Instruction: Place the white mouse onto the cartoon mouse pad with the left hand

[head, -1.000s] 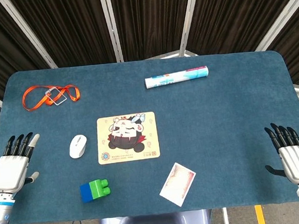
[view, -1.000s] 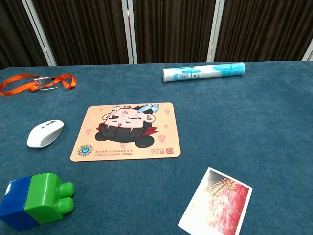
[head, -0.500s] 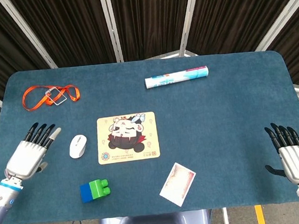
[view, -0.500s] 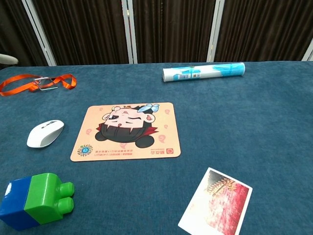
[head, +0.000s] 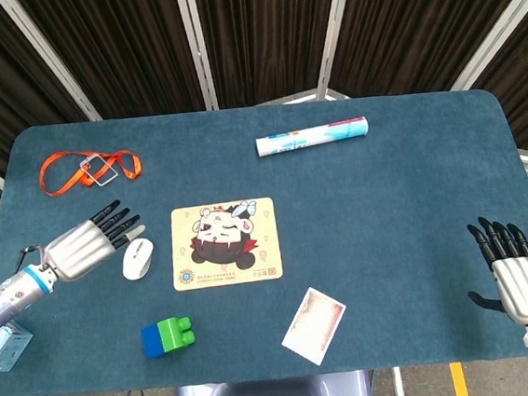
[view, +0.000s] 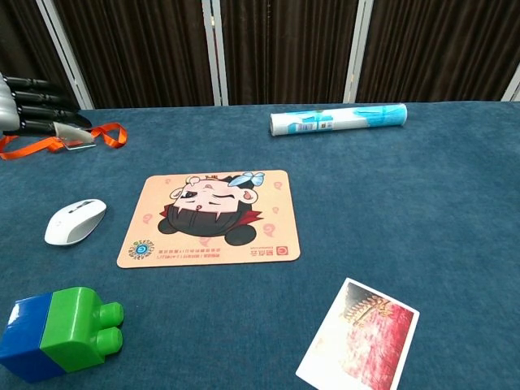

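The white mouse (head: 138,259) (view: 75,222) lies on the blue table cover, just left of the cartoon mouse pad (head: 224,243) (view: 211,218). My left hand (head: 91,245) (view: 28,106) hovers open just left of and above the mouse, fingers stretched toward it, not touching. In the chest view only its fingers show at the upper left edge. My right hand (head: 513,271) hovers open above the table's right front edge, far from the pad, and does not appear in the chest view.
An orange lanyard (head: 86,169) lies at the back left. A white and blue tube (head: 312,136) lies at the back centre. A blue and green block (head: 167,336) and a red picture card (head: 314,325) sit near the front edge.
My left hand has moved right and forward from the table's left edge to just beside the mouse. The mouse, pad and right hand have stayed still.
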Robot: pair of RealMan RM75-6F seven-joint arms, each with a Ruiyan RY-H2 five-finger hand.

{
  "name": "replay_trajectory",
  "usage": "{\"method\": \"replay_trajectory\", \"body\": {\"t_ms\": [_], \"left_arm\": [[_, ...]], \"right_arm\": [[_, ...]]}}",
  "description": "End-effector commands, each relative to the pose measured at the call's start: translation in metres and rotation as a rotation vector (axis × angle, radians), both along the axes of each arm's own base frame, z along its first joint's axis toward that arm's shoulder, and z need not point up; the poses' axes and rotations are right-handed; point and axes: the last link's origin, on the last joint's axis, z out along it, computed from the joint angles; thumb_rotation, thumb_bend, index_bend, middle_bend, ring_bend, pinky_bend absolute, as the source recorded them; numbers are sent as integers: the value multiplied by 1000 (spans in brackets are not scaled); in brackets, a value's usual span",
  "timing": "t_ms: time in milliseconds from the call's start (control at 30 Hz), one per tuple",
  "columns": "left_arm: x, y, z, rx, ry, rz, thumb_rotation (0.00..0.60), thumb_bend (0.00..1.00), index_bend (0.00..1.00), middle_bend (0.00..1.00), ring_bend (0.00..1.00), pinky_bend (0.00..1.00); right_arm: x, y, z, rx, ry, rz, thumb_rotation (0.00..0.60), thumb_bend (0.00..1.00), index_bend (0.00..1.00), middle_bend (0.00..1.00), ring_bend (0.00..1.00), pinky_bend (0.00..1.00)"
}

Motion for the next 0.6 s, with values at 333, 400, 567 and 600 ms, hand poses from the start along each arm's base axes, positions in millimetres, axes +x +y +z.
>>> {"method": "replay_trajectory", "body": {"t_ms": [333, 400, 567, 600], "left_arm": [[-8, 17, -22, -74, 171, -128, 600, 54, 31, 0, 0, 0], [-9, 21, -24, -74, 180, -124, 600, 55, 44, 0, 0, 0], [-8, 26, -33, -80, 177, -123, 600, 55, 47, 0, 0, 0], [-9, 26, -36, -84, 181, -119, 600, 54, 47, 0, 0, 0]], "right_arm": [[-1, 1, 1, -1, -8, -2, 600, 88, 0, 0, 0, 0], [-1, 1, 1, 0, -8, -2, 600, 88, 0, 0, 0, 0], [-1, 1, 1, -1, -10, -7, 600, 89, 0, 0, 0, 0], [-1, 1, 1, -1, -11, -7, 600, 88, 0, 0, 0, 0]]}}
